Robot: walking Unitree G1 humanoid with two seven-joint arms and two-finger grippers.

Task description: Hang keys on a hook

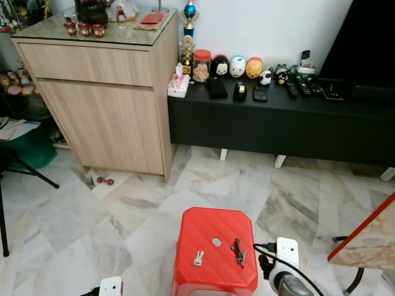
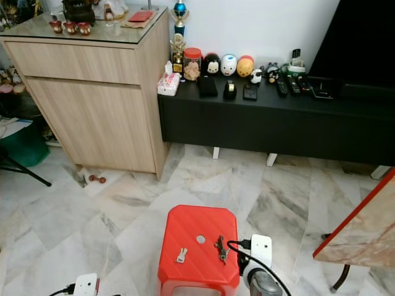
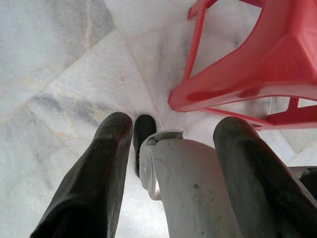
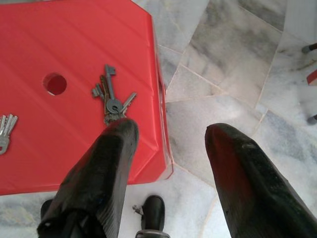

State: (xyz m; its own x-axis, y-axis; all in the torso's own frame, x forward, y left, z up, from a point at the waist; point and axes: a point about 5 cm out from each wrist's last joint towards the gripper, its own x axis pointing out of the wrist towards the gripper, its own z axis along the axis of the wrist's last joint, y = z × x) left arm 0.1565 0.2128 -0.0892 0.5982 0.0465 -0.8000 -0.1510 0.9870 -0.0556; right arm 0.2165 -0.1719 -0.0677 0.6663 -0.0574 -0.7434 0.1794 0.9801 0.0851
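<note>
A red plastic stool stands on the marble floor right in front of me. Two bunches of keys lie on its top: a dark grey bunch at the right and a small silver bunch at the left. My right gripper is open and hovers over the stool's right edge, one finger just short of the dark bunch. The right wrist shows beside the stool. Low at the stool's left, my left gripper hangs open, gripping nothing, near the stool's legs.
A light wooden cabinet stands at the back left. Beside it, a low black bench carries toys, jars and remotes. A red-edged table corner juts in at the right. A black chair leg is at the left.
</note>
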